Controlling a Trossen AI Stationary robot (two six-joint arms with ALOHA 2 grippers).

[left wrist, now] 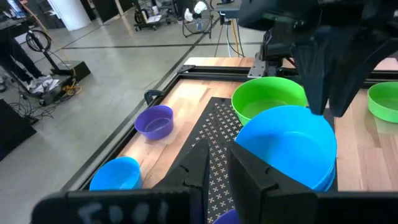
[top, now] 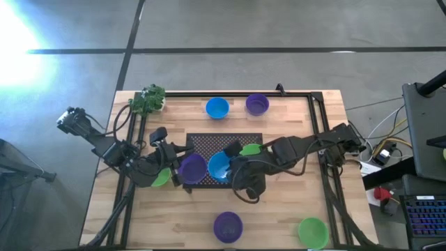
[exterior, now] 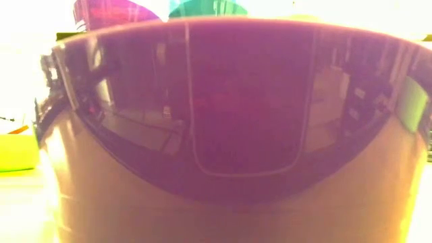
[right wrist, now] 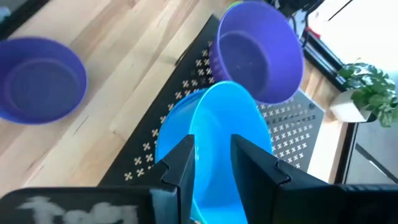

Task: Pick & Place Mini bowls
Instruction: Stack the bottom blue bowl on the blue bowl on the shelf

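Observation:
A black mesh mat lies mid-table. Over it my right gripper is closing on a blue mini bowl. Beside that, my left gripper is shut at the left rim of a purple mini bowl, which tilts its opening toward the right arm in the right wrist view. A lime green bowl sits upright on the mat's right part, just behind the blue one. Another green bowl rests on the wood by the left gripper. My left gripper has a sliver of the purple bowl's rim between its two fingers, coming level from the table's left. Its own fingers hide the rest of the contact. The bowl sits tilted; whether it is clear of the mat I cannot tell. My right gripper straddles the blue bowl's rim, one finger on each side of the wall, slanting down from the table's right. In the left wrist view its fingers meet the raised rim. The bowl is tilted, opening toward the left arm.
Blue and purple bowls stand by the far edge, next to a small plant. A purple bowl and a green one stand near the front edge; that purple bowl fills the low view.

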